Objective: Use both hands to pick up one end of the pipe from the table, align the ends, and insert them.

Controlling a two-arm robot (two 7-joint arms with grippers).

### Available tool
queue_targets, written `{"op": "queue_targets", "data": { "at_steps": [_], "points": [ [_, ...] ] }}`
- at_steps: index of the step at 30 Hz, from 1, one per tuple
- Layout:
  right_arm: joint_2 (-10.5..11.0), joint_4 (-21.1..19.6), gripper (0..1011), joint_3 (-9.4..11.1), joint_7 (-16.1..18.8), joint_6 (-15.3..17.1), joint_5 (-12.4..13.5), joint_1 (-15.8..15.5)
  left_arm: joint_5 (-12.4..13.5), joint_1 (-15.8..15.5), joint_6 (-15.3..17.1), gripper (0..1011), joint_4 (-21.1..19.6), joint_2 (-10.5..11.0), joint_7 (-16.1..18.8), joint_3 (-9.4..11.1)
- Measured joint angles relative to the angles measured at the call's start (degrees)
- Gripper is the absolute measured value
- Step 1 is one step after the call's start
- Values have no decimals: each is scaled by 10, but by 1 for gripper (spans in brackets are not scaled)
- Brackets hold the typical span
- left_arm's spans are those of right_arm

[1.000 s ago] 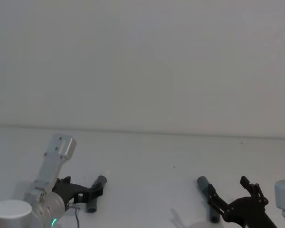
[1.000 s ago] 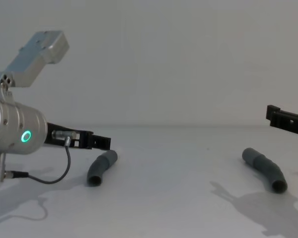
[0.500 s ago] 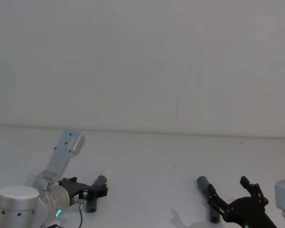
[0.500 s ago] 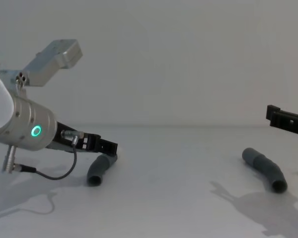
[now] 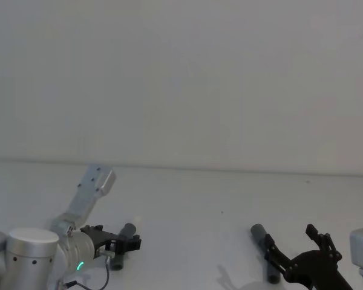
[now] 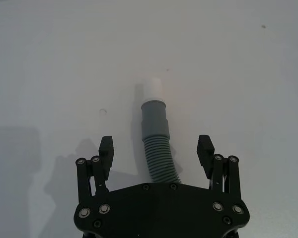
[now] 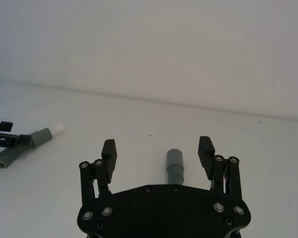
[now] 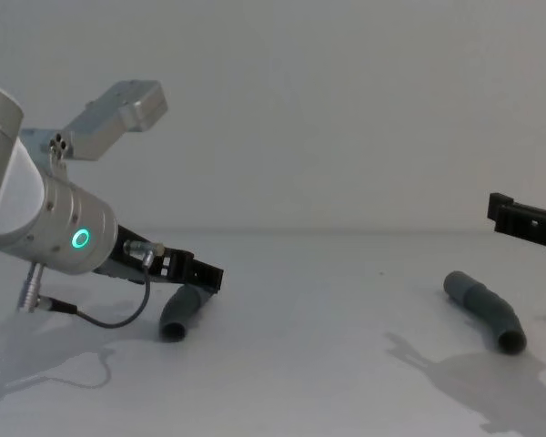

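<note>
Over the last second the left gripper (image 8: 207,275) moved forward and down, sliding toward the robot's right. It had stood higher and just short of the left hose (image 8: 182,312); its spread fingers then reached over the hose's upper end. The left arm (image 8: 36,228) swung further into the chest view and tilted more nose-down. Its green ring (image 8: 80,239) shifted right and a little up, the silver wrist block (image 8: 118,107) travelled right with it, and the cable (image 8: 105,319) followed beneath.
</note>
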Motion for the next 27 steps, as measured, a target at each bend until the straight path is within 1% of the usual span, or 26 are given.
{"op": "queue_targets", "data": {
  "at_steps": [14,27],
  "points": [
    [0,0,1000,0,0,0,0,0,15,-26,-3,1001,40,-7,-18,17],
    [0,0,1000,0,0,0,0,0,24,-38,-14,1001,63,-14,-27,22]
  ]
}}
